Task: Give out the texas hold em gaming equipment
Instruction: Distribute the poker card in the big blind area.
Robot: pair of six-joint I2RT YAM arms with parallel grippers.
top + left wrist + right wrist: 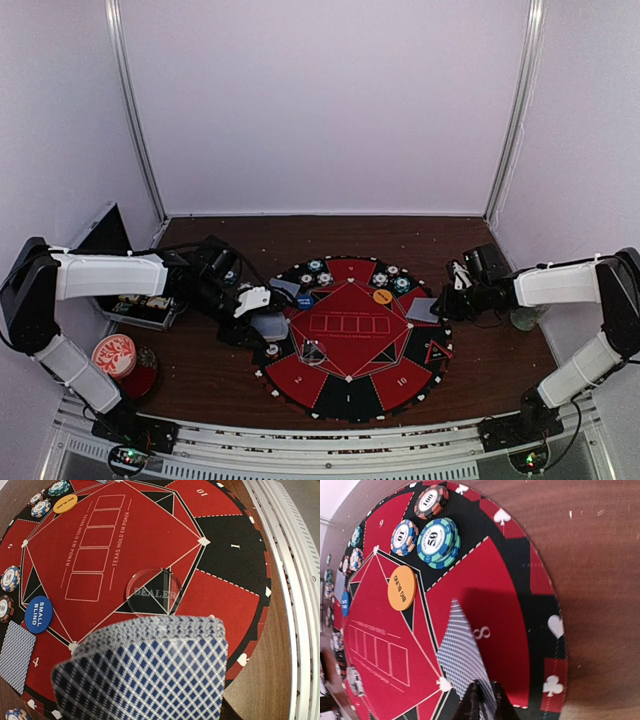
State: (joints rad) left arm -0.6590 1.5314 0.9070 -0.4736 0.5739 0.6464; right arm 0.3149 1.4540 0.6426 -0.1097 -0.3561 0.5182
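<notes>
Mid-deal: chips, orange button, blue button and clear dealer disc lie on the mat, with the seat-4 card and seat-8 card down. Left hand is clenched on the deck above the mat's edge. Right hand sits at the seat-8 card's edge, gripping or released cannot be told; most seats look undealt.

You get soft, even light over the mat; the cards fanned over its rim are blurred, and shadows are faint.
</notes>
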